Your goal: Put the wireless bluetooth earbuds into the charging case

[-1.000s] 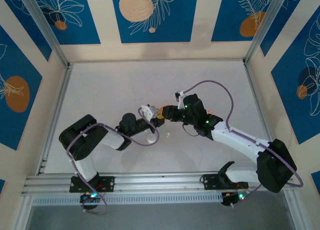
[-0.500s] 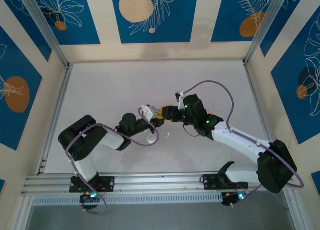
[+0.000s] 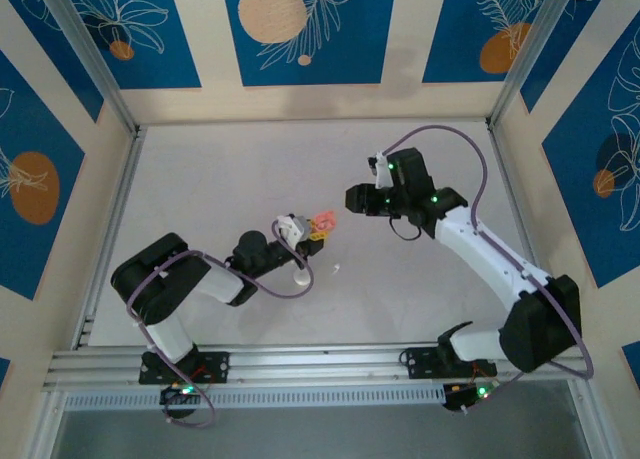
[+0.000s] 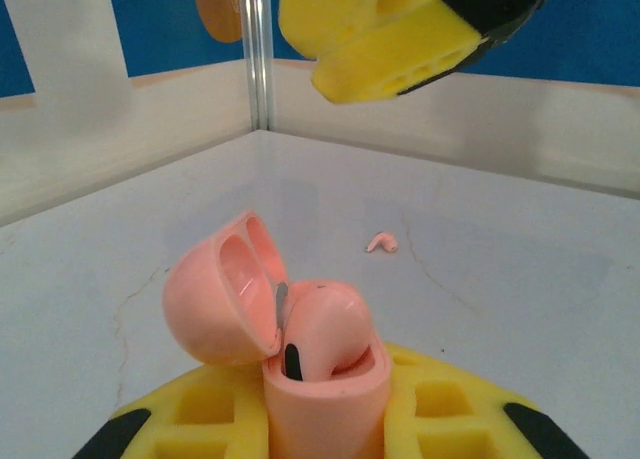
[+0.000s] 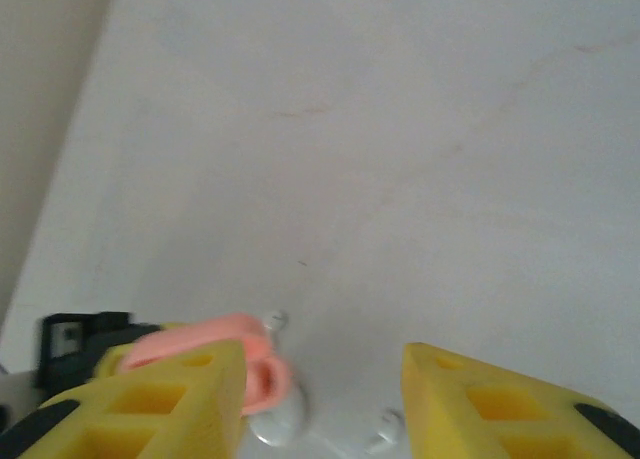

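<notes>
The pink charging case [image 4: 325, 404] stands upright with its lid [image 4: 215, 294] hinged open, and my left gripper [image 4: 325, 424] is shut on its body. One pale pink earbud [image 4: 325, 324] sits inside the case. Another pink earbud [image 4: 382, 243] lies on the table beyond it. From above, the left gripper [image 3: 310, 236] holds the case [image 3: 323, 222] near the table's middle. My right gripper [image 3: 352, 199] hovers above and to the right of the case, open with nothing between its fingers [image 5: 180, 399]. Its yellow fingers [image 4: 400, 39] hang over the case in the left wrist view.
A white case [image 3: 301, 276] and a white earbud [image 3: 337, 270] lie on the table just in front of the left gripper. In the right wrist view the white case [image 5: 275, 424] and two white earbuds [image 5: 275, 322] [image 5: 385, 437] lie near the pink case [image 5: 250, 364].
The right gripper has let go at the pink case, opened and drawn back up and to the right. The left gripper has shifted slightly with the case still in it.
</notes>
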Controlling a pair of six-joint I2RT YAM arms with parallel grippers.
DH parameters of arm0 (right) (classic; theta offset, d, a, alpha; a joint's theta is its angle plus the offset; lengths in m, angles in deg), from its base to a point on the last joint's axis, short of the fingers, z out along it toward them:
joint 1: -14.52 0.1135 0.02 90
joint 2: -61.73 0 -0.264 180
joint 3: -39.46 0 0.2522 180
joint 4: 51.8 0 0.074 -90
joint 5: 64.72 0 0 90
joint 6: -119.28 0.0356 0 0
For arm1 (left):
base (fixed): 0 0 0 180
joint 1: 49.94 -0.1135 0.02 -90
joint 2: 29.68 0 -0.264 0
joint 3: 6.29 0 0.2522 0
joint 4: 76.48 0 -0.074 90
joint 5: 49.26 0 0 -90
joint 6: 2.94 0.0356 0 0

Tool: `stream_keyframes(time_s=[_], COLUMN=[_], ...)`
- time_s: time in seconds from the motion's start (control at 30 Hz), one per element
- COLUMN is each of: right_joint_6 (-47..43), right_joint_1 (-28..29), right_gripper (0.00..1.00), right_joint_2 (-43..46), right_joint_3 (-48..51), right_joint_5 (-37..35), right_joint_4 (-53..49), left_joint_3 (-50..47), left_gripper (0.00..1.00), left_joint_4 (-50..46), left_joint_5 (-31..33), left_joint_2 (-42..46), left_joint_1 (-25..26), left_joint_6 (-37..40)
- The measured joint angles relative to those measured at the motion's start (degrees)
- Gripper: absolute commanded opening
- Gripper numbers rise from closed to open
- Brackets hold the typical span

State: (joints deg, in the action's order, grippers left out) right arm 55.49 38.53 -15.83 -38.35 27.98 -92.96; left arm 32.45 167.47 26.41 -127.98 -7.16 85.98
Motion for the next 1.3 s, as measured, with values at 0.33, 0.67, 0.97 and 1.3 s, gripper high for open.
stream_keyframes(time_s=[0.33,0.67,0.97,1.3], right_joint_6=[-6.1,-7.4,-7.4,-8.0], right_joint_1=[-16.3,-27.1,-27.9,-27.9], right_gripper=[0.46,0.47,0.49,0.50], right_joint_2=[-21.9,-32.9,-36.3,-41.3], right_joint_3=[-15.1,-22.4,-22.5,-25.9], right_joint_5=[-2.6,-3.8,-2.7,-2.4], right_joint_4=[-22.0,-29.6,-30.7,-29.8], left_joint_3=[-1.0,-1.1,-1.1,-1.4], left_gripper=[0.14,0.15,0.15,0.15], left_joint_4=[0.3,0.3,0.3,0.3], left_joint_5=[1.2,2.9,4.0,4.5], left_joint_2=[0.0,0.0,0.0,0.0], left_joint_1=[0.0,0.0,0.0,0.0], left_joint_6=[1.7,3.1,3.2,3.2])
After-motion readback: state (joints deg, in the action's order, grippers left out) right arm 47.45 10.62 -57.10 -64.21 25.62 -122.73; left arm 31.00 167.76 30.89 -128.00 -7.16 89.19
